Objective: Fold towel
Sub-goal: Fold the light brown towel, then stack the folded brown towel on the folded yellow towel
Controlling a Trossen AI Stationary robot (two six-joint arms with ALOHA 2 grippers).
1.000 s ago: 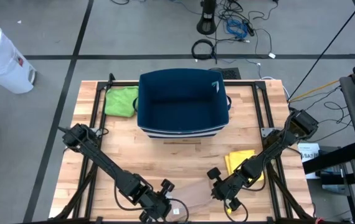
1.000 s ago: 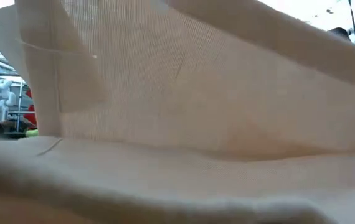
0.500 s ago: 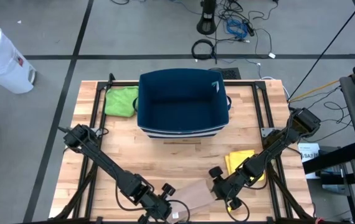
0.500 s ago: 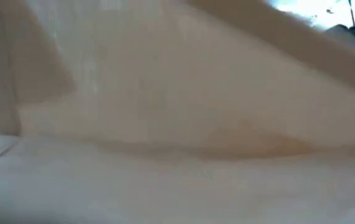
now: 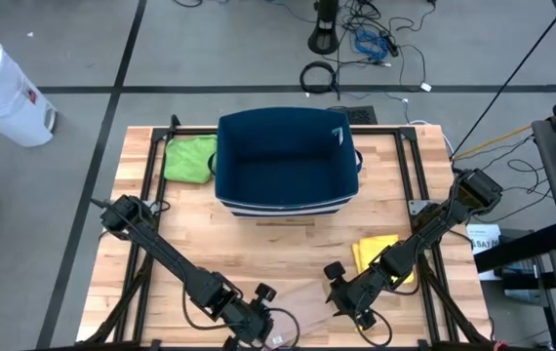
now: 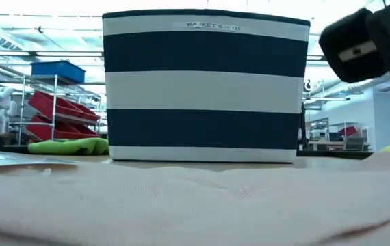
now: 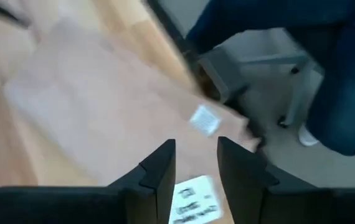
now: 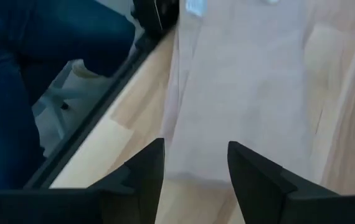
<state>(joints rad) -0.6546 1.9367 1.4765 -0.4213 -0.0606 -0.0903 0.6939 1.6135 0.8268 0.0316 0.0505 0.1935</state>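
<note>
The tan towel (image 5: 302, 307) lies flat on the wooden table at its near edge and fills the foreground of the low view (image 6: 181, 198). My left gripper (image 7: 193, 165) stands open just above the towel's left near part (image 7: 103, 106), where white labels show. My right gripper (image 8: 196, 168) stands open over the towel's right part (image 8: 240, 93). In the high view the left gripper (image 5: 258, 327) and the right gripper (image 5: 341, 297) flank the towel. Neither has cloth between its fingers.
A navy and white striped basket (image 5: 288, 161) stands at the table's far middle. There is a green cloth (image 5: 190, 158) to its left and a yellow cloth (image 5: 376, 255) at the right. A person's jeans-clad legs (image 8: 34, 62) stand just beyond the near edge.
The towel, which was held raised in front of the low camera, has fallen and now lies flat on the table, so the basket shows behind it.
</note>
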